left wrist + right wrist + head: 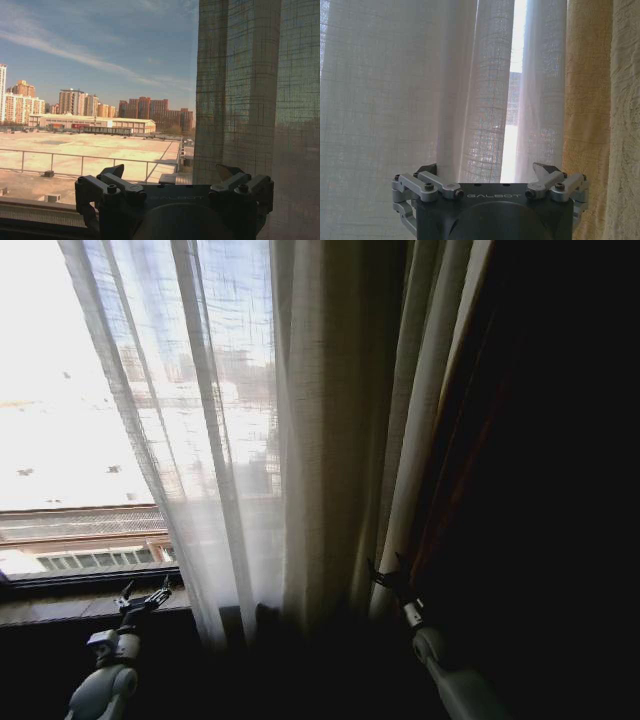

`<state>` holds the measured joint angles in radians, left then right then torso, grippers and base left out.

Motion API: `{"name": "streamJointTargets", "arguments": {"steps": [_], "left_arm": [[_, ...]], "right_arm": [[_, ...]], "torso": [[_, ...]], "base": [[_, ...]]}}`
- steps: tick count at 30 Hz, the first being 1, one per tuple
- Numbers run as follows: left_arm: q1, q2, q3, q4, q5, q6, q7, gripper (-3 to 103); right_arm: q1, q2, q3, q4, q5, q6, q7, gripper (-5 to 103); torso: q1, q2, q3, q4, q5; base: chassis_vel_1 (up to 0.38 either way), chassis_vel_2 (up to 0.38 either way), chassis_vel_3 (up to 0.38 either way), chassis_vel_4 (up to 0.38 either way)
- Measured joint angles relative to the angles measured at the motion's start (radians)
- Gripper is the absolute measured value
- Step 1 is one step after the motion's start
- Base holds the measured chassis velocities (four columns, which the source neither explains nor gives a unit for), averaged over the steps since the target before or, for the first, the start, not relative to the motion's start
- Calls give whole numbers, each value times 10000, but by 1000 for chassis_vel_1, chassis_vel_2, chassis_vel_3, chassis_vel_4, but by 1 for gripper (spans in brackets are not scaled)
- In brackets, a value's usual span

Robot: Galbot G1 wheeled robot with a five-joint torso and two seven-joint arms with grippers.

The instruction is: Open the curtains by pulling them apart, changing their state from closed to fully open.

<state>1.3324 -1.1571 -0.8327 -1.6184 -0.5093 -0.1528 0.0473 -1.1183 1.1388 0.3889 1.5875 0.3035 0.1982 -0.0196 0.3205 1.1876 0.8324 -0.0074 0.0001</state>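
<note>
A dark drape [520, 440] hung at the right of the window, a sunlit flat rooftop [90, 150] with a metal railing [80, 160] lay outside, and apartment blocks [75, 102] stood beyond under streaked blue sky [100, 45].

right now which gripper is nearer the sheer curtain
Right. The right gripper sits at the sheer curtain's bunched folds, fabric between its open fingers. The left gripper is open by the windowsill, off the curtain's edge.

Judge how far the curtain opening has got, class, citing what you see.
Done: bare window on the left. In hand: the open right gripper sits at the bunched sheer curtain, fabric between its fingers in the wrist view; the open left gripper holds nothing. Left: a sheer fold still covers the middle.
</note>
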Motion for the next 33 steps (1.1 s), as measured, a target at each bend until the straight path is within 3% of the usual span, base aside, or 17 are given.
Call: {"name": "streamJointTargets", "arguments": {"steps": [16,33], "left_arm": [[0,0,0,0,0,0,0,100],[0,-1,0,0,0,0,0,100]], "right_arm": [[-181,70,-84,282,-73,13,6,100],[-239,-2,-13,361,-58,59,-78,100]], "torso": [[0,-1,0,0,1],[0,0,1,-1,-2]], "base": [[101,58,-95,-54],[307,281,-314,-280]]}}
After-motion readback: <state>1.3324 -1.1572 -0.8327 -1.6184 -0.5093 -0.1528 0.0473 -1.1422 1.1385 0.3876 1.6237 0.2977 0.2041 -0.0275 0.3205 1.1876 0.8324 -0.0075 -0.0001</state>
